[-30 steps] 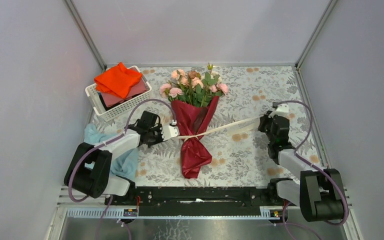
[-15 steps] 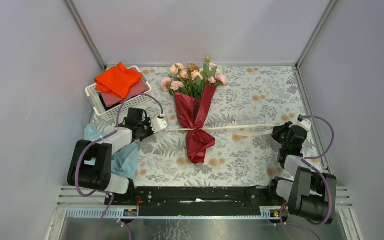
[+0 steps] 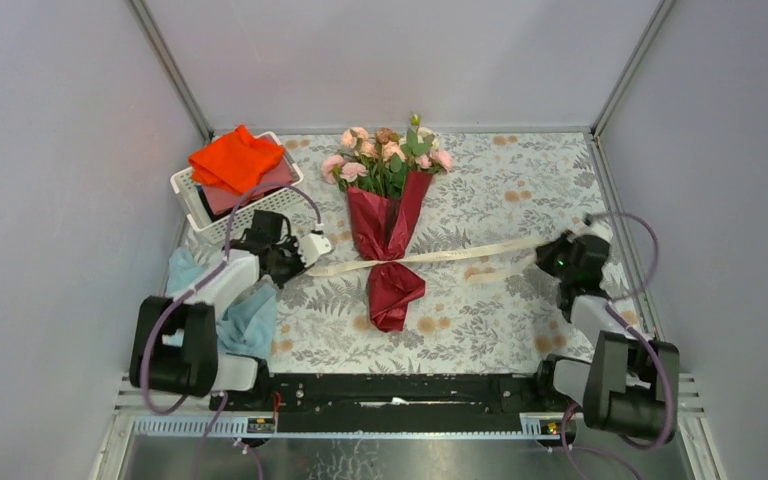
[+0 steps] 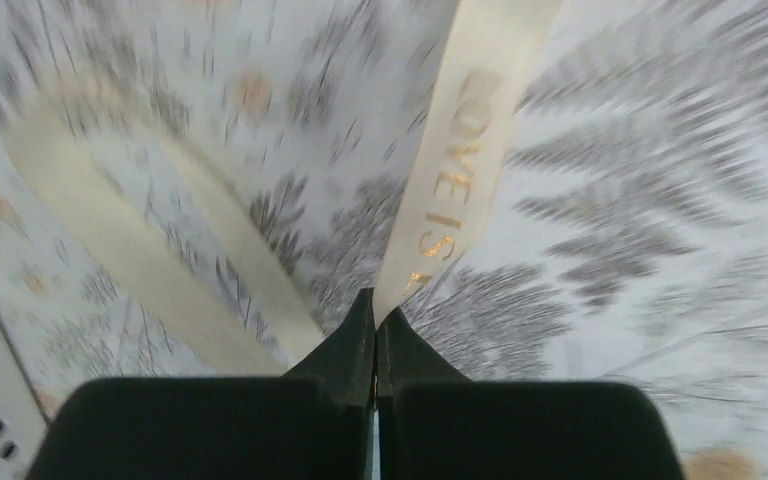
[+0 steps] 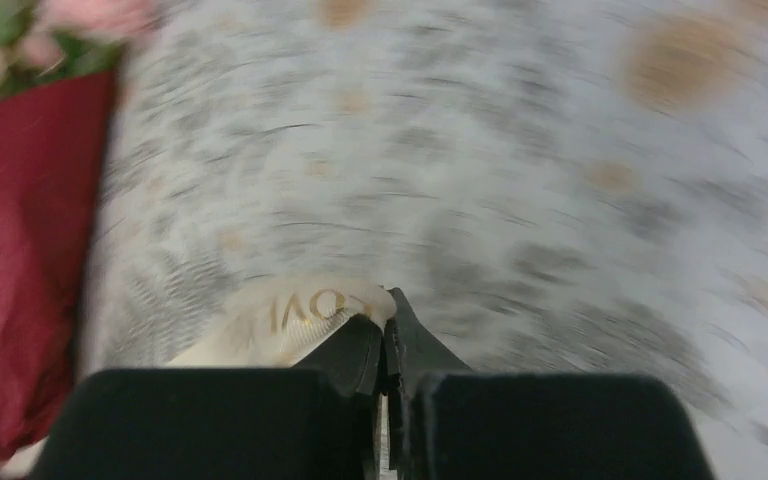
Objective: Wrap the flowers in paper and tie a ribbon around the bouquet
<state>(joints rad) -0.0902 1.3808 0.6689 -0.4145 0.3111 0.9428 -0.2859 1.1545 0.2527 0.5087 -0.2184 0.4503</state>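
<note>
Two grippers, each pinched tight on an end of the same band. The left gripper (image 4: pixel 375 320) has its jaws pressed together on the cream ribbon (image 4: pixel 460 150) some way in from its end, just below the gold lettering. The right gripper (image 5: pixel 388 310) nips a crumpled fold of the other end. From the overhead view the ribbon runs in a shallow line from left of centre to right of centre. It crosses the cinched waist of the bouquet (image 3: pixel 388 240), which lies in the middle of the patterned table (image 3: pixel 500 320) with its head toward the top of the frame. The dark red paper (image 3: pixel 392 295) flares out below the waist, and the pink flowers (image 3: pixel 385 160) fan out above it.

To my eye this is the tightening pull. The left hold is well in from the ribbon's end, with a long spare tail past the jaws. An uneven pull could drag the light bouquet sideways, or let the band ride off the waist.

Counting up: two arms, one ribbon, one bouquet, one white basket (image 3: pixel 210 228) at upper left holding one orange cloth (image 3: pixel 235 160), and one light blue cloth (image 3: pixel 250 322) by the left arm. A second pale strip lies near the right end; I can't tell whether it is the ribbon's tail.
</note>
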